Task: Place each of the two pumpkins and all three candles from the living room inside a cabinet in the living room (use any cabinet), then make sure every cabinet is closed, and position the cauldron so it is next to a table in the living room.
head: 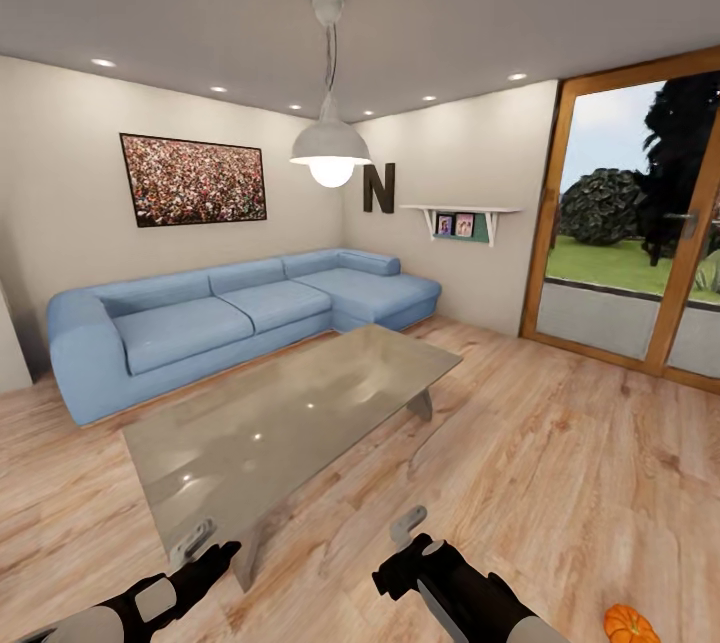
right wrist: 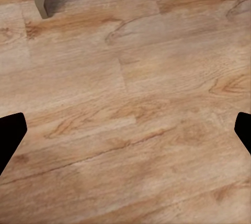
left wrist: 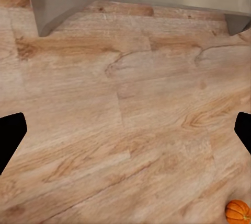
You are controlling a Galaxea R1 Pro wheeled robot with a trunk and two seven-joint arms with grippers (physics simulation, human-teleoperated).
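One orange pumpkin (head: 632, 623) lies on the wood floor at the lower right, just right of my right arm; the left wrist view catches it too, pumpkin (left wrist: 238, 211). The low table (head: 290, 413) with its glossy grey top stands straight ahead, its near end above my arms. My left gripper (head: 205, 545) is open and empty beside the table's near leg. My right gripper (head: 405, 548) is also open and empty, over bare floor. In both wrist views, left gripper (left wrist: 125, 140) and right gripper (right wrist: 125, 140), the dark fingertips sit wide apart. The candles, cabinet and cauldron are out of view.
A long blue corner sofa (head: 230, 308) runs behind the table along the far walls. A wood-framed glass door (head: 630, 223) fills the right wall. A pendant lamp (head: 329, 148) hangs above the table. Open wood floor (head: 560, 463) lies to the table's right.
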